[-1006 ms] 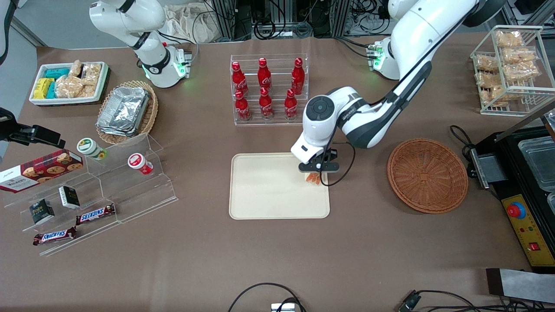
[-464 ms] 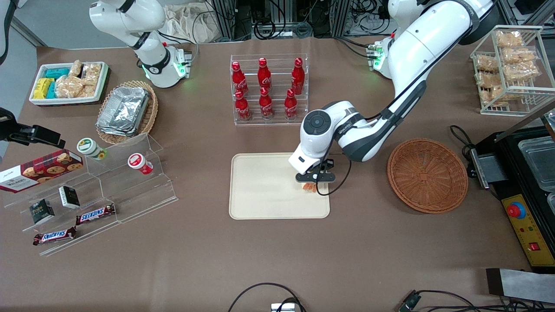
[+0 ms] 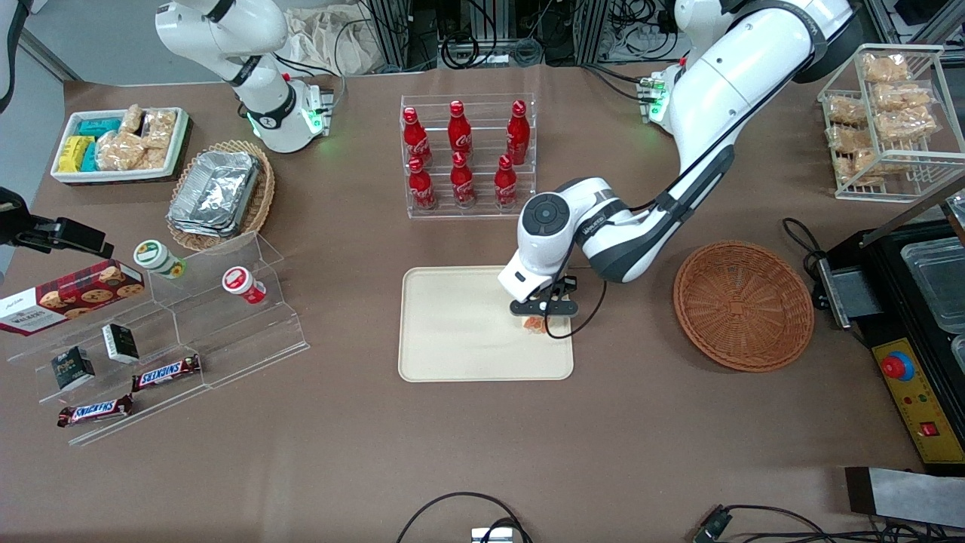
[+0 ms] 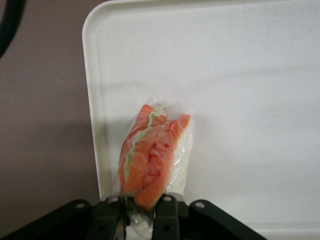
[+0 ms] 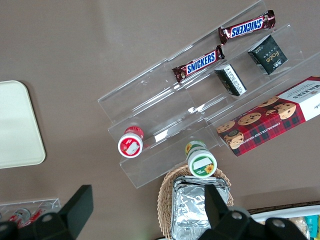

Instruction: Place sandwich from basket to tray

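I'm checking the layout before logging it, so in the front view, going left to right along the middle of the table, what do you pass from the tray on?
tray → sandwich, over the tray and pinched in the left arm's gripper → basket.

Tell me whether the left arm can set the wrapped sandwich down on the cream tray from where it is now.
Probably yes. The end effector is shut on the clear-wrapped triangular sandwich just above the flat cream-beige plastic tray, near the rim nearest the round reddish-brown wicker basket; bare tray lies below.
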Controlling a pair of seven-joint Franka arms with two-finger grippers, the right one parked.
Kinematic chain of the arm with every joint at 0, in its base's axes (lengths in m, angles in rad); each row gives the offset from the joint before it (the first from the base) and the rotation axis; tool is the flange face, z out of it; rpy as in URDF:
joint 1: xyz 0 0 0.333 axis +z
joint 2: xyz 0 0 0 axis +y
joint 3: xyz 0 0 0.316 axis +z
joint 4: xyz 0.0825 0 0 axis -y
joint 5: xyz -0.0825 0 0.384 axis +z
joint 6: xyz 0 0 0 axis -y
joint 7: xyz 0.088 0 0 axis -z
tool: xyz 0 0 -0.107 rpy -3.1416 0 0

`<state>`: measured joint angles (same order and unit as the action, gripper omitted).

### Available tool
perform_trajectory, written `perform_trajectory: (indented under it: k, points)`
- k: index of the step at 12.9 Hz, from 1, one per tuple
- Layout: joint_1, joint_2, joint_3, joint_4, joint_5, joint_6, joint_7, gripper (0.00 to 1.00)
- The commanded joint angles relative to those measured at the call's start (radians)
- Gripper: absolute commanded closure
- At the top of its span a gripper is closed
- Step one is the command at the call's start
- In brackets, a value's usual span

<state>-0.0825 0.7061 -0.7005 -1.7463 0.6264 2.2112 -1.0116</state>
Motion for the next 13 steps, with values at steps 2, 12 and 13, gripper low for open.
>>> perform_trajectory:
  k: [2,12,13]
  points:
    - [-0.006,0.015,0.006,0.040,0.018,-0.013,-0.018,0.00]
    - [0.081,-0.132,-0.004,0.099,-0.106,-0.148,-0.018,0.00]
    - [0.101,-0.160,-0.005,0.102,-0.135,-0.168,-0.010,0.00]
